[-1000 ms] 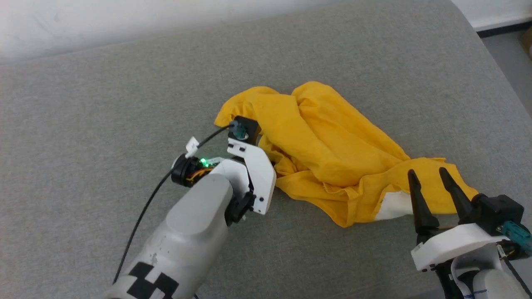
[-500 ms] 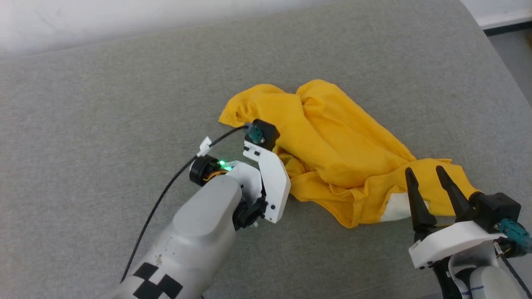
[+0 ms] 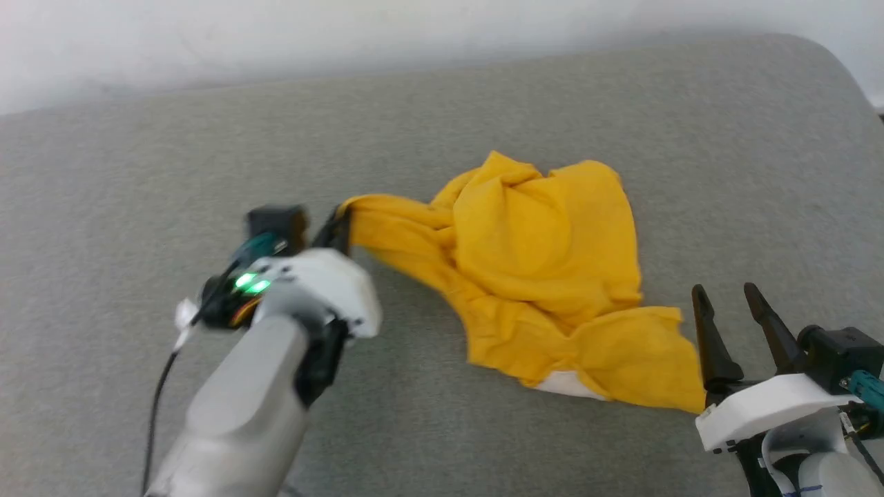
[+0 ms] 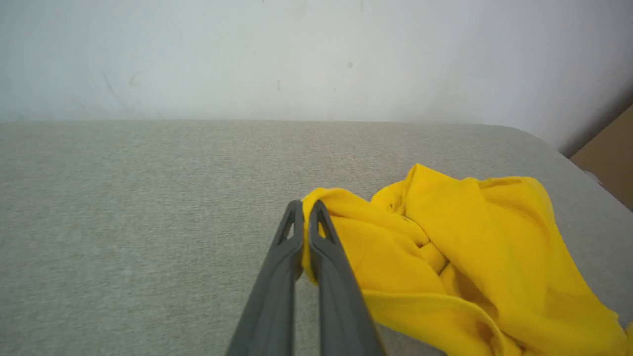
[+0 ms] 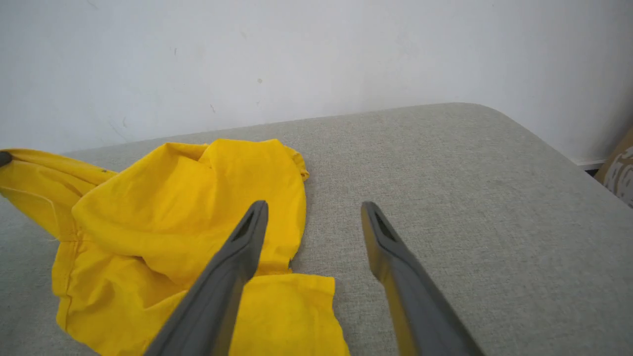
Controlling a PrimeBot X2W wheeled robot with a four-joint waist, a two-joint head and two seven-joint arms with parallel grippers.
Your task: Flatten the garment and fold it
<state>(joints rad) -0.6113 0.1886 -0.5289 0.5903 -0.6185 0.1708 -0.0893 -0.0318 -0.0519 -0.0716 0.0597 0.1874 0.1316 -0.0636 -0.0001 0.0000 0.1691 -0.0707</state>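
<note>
Grey fabric surface [image 3: 483, 103] (white wall [image 3: 414, 27] behind).

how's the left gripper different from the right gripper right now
The left gripper is shut, pinching an edge of the yellow garment; the right gripper is open and holds nothing. The left gripper is at the garment's left end, the right gripper by its near right corner. Both have two long dark fingers.
</note>
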